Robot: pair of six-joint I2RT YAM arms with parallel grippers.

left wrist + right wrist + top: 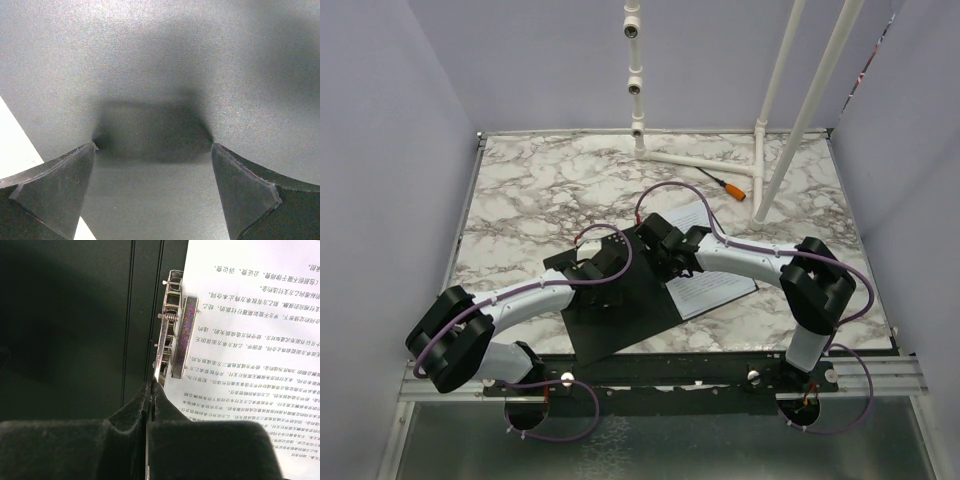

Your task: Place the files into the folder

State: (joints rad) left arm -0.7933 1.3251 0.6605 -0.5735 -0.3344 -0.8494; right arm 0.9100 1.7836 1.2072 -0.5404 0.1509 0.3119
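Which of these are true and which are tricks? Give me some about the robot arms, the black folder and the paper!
1. The folder lies open with its black inside facing up. True.
2. The screwdriver at the back of the table has a blue handle. False: its handle is orange.
3. The left gripper is squeezed shut. False: its fingers stand wide apart over the black folder.
4. The files have an edge right at the metal clip. True.
5. The right gripper has its fingers closed together. True, at the clip's near end.
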